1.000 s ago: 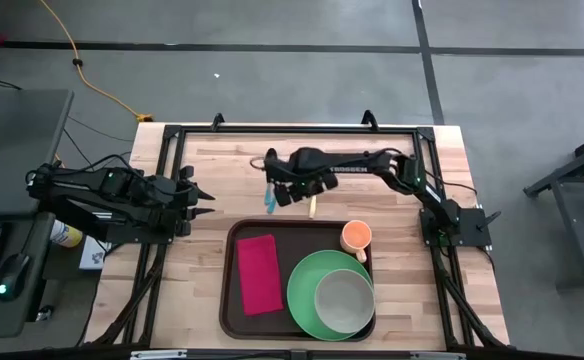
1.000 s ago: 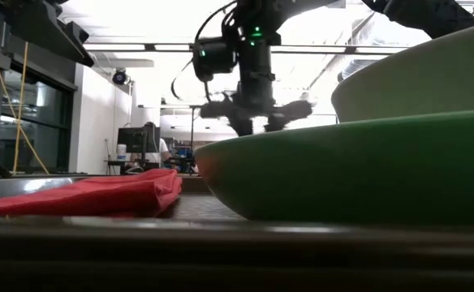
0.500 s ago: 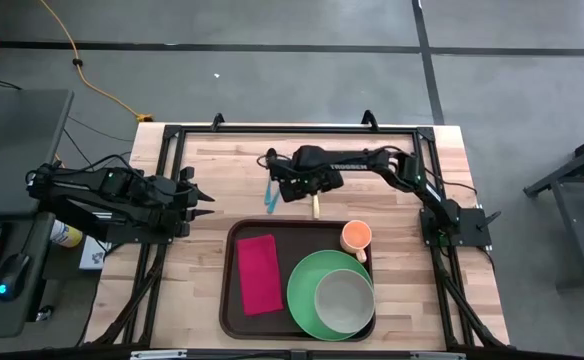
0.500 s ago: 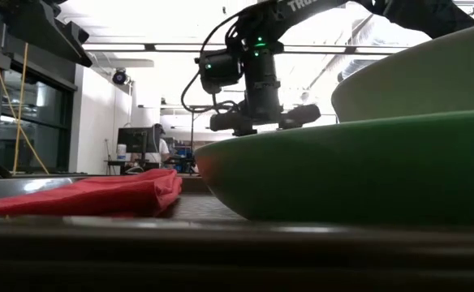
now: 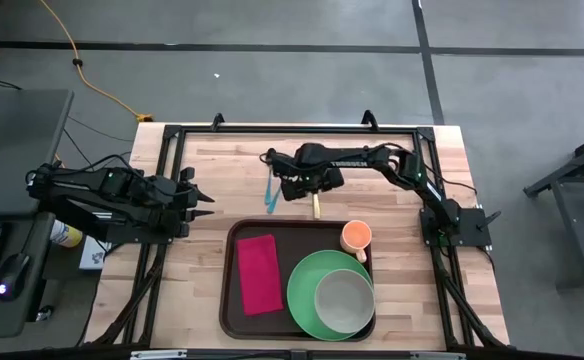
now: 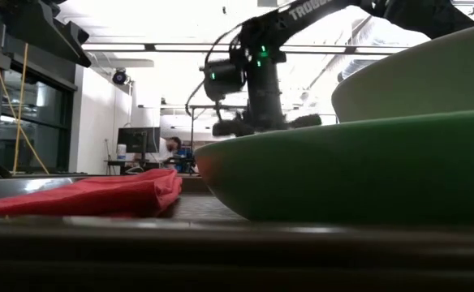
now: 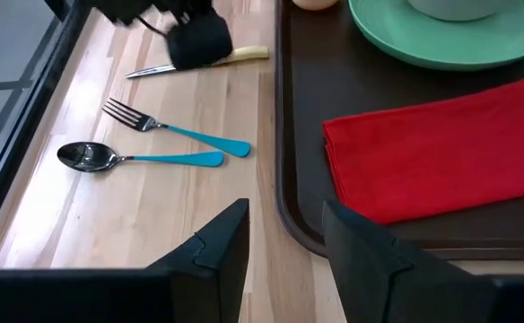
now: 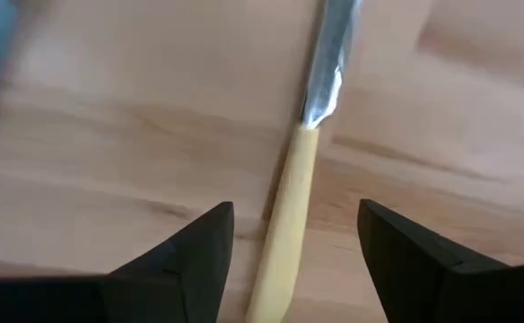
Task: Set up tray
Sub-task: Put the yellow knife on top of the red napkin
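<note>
The dark brown tray (image 5: 302, 240) lies at the table's near middle. On it are a red napkin (image 5: 258, 273), a green plate (image 5: 307, 290) with a pale bowl (image 5: 344, 298), and an orange cup (image 5: 356, 236). A yellow-handled knife (image 8: 284, 224) lies flat on the wood just beyond the tray. My right gripper (image 5: 302, 188) points down over it, open, with one finger on each side of the handle (image 5: 314, 207) and touching nothing. My left gripper (image 7: 284, 211) is open and waits at the table's left, by the tray's left rim.
A fork (image 7: 172, 130) and a spoon (image 7: 127, 158), both with blue handles, lie on the wood left of the knife. A black frame (image 5: 272, 130) runs round the table's edges. Bare wood (image 5: 402, 290) lies right of the tray.
My right gripper has sunk toward the knife and spread its fingers wider, ending low over the knife's handle. The knife, tray and other things have stayed where they were.
</note>
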`<action>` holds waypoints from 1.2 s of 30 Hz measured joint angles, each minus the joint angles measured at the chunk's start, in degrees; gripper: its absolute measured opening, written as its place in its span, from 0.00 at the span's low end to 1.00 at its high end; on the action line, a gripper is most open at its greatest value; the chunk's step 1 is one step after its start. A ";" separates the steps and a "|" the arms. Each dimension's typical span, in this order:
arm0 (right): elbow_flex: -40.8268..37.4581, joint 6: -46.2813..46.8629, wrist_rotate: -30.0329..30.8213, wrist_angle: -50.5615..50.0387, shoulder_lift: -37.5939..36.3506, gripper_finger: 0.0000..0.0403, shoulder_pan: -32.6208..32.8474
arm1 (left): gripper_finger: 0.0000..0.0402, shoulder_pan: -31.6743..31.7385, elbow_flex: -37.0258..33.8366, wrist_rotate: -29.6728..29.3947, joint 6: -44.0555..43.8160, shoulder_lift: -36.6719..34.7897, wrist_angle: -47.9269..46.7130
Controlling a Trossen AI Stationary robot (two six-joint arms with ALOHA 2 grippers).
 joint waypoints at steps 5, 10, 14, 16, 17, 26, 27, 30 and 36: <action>-5.91 0.96 -2.16 5.45 0.01 0.54 0.87 | 0.43 -0.01 0.00 0.00 0.00 0.01 -0.26; -8.50 0.99 -3.95 9.52 -0.46 0.54 0.82 | 0.43 0.00 0.00 0.02 0.00 0.00 -0.40; -10.06 1.17 -5.64 11.64 -0.61 0.54 0.80 | 0.43 -0.01 0.00 0.04 0.00 -0.01 -0.50; -10.76 1.06 -6.54 12.57 -0.60 0.54 0.76 | 0.43 -0.01 0.00 0.02 0.00 0.01 -0.72; -10.99 0.87 -6.79 13.00 -0.58 0.54 0.74 | 0.43 0.00 0.00 0.03 0.00 0.01 -0.70; -11.08 0.09 -7.46 13.50 -0.35 0.54 0.78 | 0.43 0.01 0.00 -0.23 0.00 0.01 -0.85; -11.08 0.09 -7.48 13.56 -0.33 0.54 0.84 | 0.43 0.00 0.00 -0.24 0.00 0.01 -0.83; -11.10 0.11 -7.54 13.73 -0.31 0.52 0.87 | 0.43 0.00 0.00 -0.26 0.00 0.01 -0.85; -11.13 0.09 -7.96 14.11 -0.31 0.43 0.96 | 0.43 0.00 0.00 -0.31 0.00 0.01 -1.00</action>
